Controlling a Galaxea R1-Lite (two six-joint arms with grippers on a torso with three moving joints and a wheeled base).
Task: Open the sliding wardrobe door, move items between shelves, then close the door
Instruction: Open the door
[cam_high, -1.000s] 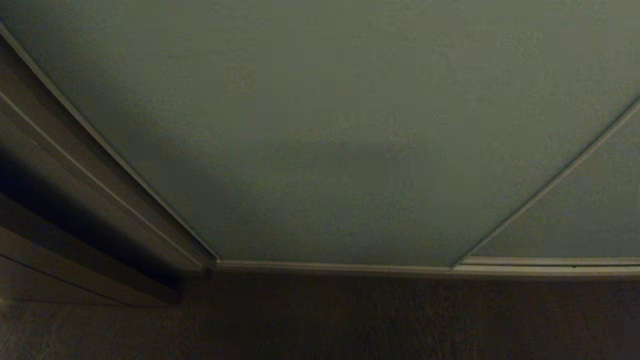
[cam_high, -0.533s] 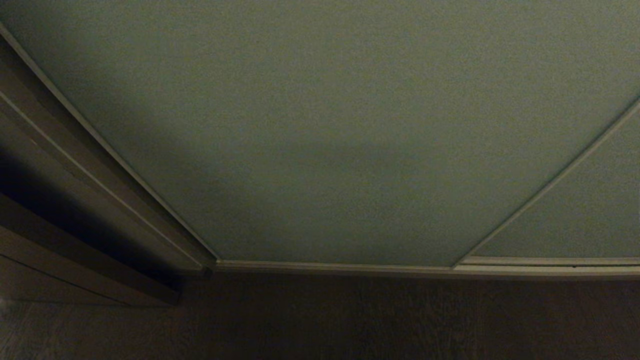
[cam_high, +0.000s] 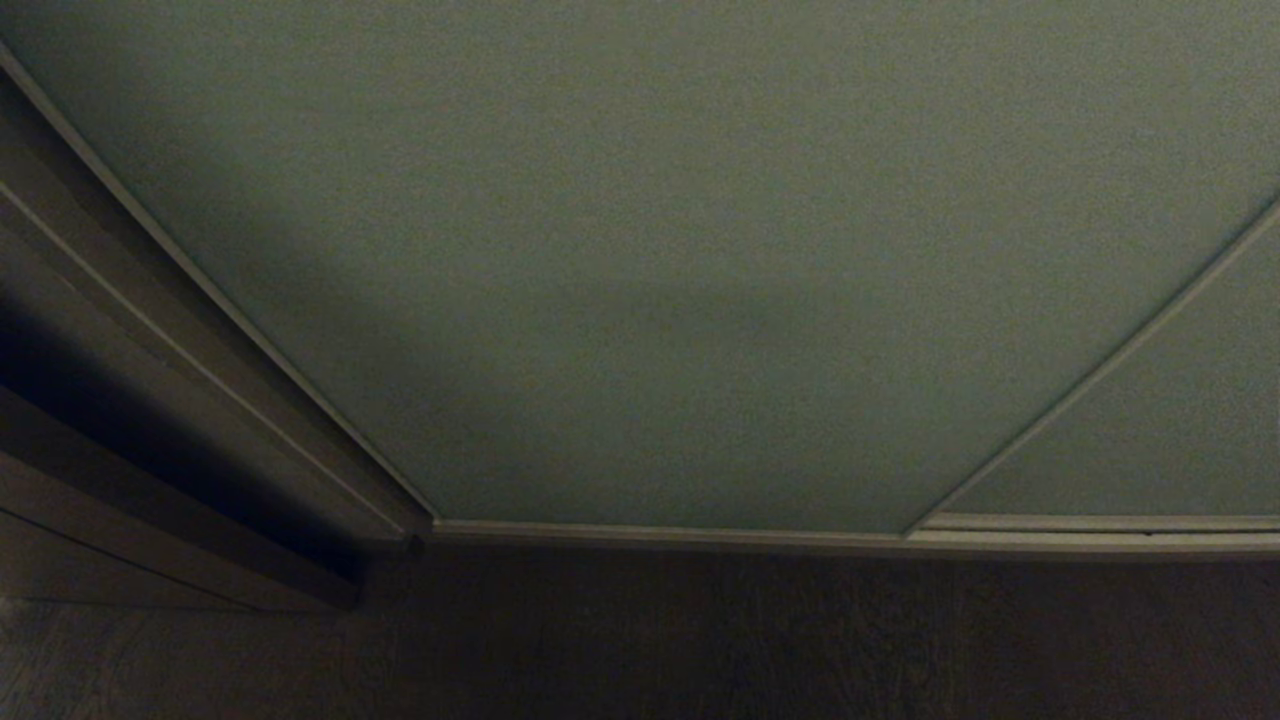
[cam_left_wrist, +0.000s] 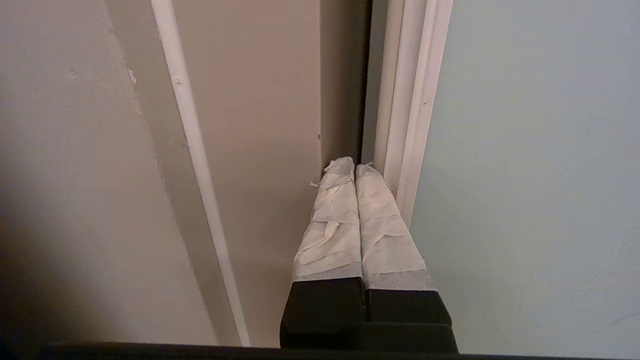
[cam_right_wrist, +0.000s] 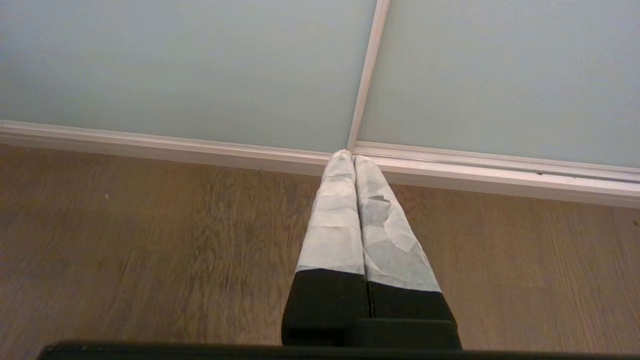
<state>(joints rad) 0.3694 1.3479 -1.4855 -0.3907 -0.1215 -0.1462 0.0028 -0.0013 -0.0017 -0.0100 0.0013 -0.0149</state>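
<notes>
Opening step in hand: the left gripper (cam_left_wrist: 355, 169), clenched empty, noses into the gap at the door (cam_left_wrist: 530, 165) frame edge (cam_left_wrist: 407, 115); next, presumably, a sideways push.

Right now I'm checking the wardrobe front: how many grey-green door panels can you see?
2. The wide sliding wardrobe door fills most of the head view; a second panel sits right of the slim frame strip. Any further panels are out of view.

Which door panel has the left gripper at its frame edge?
The wide left sliding wardrobe door; the left gripper, shut, sits at its off-white frame edge, beside the brown panelling.
</notes>
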